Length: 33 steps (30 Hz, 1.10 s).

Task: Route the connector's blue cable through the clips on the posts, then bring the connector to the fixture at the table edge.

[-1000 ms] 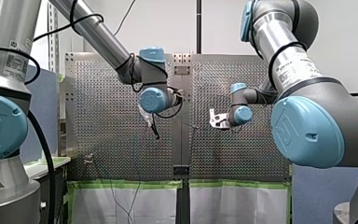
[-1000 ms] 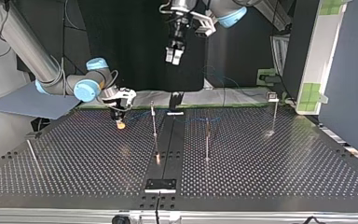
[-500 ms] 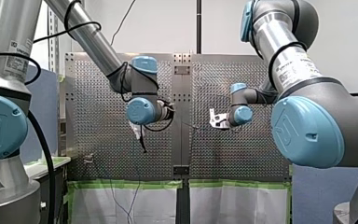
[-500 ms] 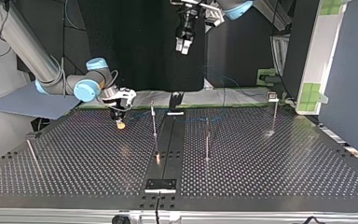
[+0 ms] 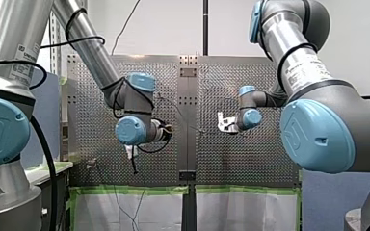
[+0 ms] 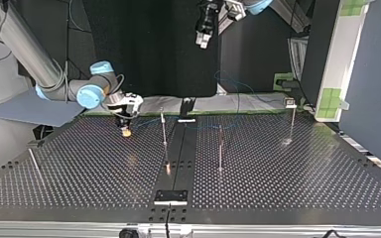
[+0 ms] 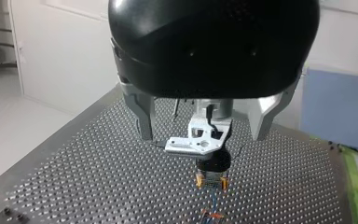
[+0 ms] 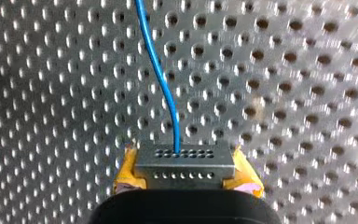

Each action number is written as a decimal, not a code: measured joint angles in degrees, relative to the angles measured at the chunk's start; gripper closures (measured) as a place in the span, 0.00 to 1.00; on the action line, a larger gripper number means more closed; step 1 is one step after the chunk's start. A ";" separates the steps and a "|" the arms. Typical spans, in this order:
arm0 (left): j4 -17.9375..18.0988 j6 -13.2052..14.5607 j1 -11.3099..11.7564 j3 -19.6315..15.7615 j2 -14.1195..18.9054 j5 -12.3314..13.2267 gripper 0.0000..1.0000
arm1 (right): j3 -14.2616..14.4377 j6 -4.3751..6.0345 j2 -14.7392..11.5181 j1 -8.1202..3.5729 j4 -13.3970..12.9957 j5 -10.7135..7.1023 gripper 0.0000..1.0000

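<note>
My right gripper [image 6: 125, 130] hangs just above the perforated table [image 6: 287, 178], left of the middle in the top view, shut on the small grey connector [image 8: 185, 161]. Its yellow pads [image 8: 127, 173] press on both ends of the connector. The blue cable [image 8: 161, 74] runs from the connector out over the plate; in the top view the cable [image 6: 151, 120] trails toward a thin post [image 6: 163, 128]. My left gripper [image 6: 203, 40] is high above the table's far side, open and empty. In the left wrist view its metal fingers [image 7: 142, 119] straddle my right gripper [image 7: 209, 179] far below.
More posts stand at the top view's middle [image 6: 221, 148], right [image 6: 292, 121] and left [image 6: 33, 166]. A black plate [image 6: 170, 197] sits at the near table edge on the centre strip. A small black bracket [image 6: 187, 110] is at the far edge, with loose cable loops [image 6: 238, 89] behind.
My left arm has drawn its gripper back and moved it further to the top view's right; in the front view it swung left and down. My right gripper has stayed put.
</note>
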 joint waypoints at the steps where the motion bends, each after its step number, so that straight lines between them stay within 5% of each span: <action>1: 0.32 0.06 0.02 -0.39 0.00 0.35 0.00 | 0.00 -0.03 -0.19 -0.16 0.19 0.39 1.00; 9: 1.28 0.39 0.06 -3.94 -0.02 1.27 0.00 | 0.37 0.23 -3.31 -1.16 1.92 4.01 1.00; 21: 2.09 2.15 0.16 -8.67 -0.01 0.54 0.00 | 2.82 3.02 -8.49 -1.63 1.10 8.16 1.00; 28: 2.31 2.86 0.32 -8.92 -0.02 -0.05 0.00 | 2.87 2.55 -11.65 -2.79 3.58 11.23 1.00; 33: 2.32 3.08 0.47 -8.95 -0.02 -0.02 0.00 | 2.95 0.63 -14.36 -4.59 4.89 12.39 1.00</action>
